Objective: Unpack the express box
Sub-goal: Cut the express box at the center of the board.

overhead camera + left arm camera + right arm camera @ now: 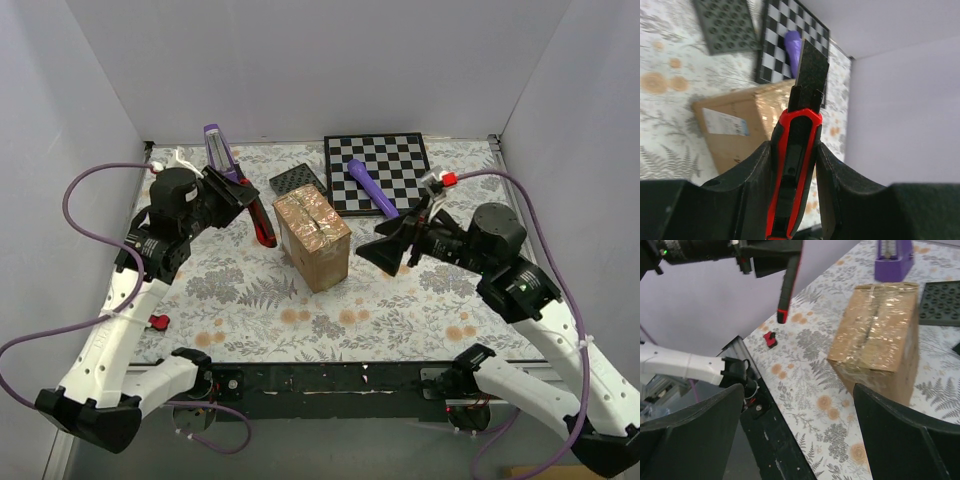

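Near the middle of the floral tabletop (250,300), seen from overhead, stands the express box (312,240), its taped flaps facing up. Just left of the box, the left gripper (238,200) has its jaws clamped on a red-and-black utility knife (264,228) that slants down beside the box. Right of the box, the right gripper (385,252) faces it with jaws wide apart, not touching it. Behind the box lies a chessboard (385,165).

From the left wrist, the knife's dark end overlaps the box, whose white label (725,122) shows on one side.

From the right wrist, the box stands beyond the spread jaws, and the knife hangs apart from it.
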Available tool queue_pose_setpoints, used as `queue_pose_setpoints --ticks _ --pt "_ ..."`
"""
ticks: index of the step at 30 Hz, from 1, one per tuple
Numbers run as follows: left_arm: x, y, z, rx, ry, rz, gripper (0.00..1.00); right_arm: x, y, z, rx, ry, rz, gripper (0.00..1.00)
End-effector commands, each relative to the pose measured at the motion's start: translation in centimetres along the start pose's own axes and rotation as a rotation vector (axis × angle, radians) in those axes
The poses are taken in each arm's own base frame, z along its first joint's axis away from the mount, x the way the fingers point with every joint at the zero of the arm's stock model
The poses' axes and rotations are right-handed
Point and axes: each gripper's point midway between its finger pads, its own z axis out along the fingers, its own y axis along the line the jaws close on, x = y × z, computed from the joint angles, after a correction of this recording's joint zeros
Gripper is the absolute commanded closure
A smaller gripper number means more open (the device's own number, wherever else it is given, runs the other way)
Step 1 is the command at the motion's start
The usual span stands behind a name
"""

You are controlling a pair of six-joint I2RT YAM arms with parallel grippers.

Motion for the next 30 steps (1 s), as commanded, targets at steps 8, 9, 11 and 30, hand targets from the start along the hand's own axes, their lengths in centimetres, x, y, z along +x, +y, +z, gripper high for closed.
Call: queue_pose_setpoints --ticks 8,9,11,30 --pt "2.7 -8.9 0.4 0.219 0.118 -0.062 1.0 -3.0 6.1 7.4 -0.038 0.017 -0.1 0.02" --pt "2.5 -9.3 0.4 0.226 0.114 -0.063 1.0 -2.9 5.8 8.1 -0.029 0.021 -0.102 0.02" --pt "2.5 -9.6 0.6 0.236 0.114 -0.067 1.0 -3.0 5.1 9.0 0.003 0.014 -0.096 0.04" --pt "3.4 -10.6 0.8 0.294 0.155 -0.089 1.0 -2.8 2.3 15.8 0.105 -0.04 -0.031 0.2"
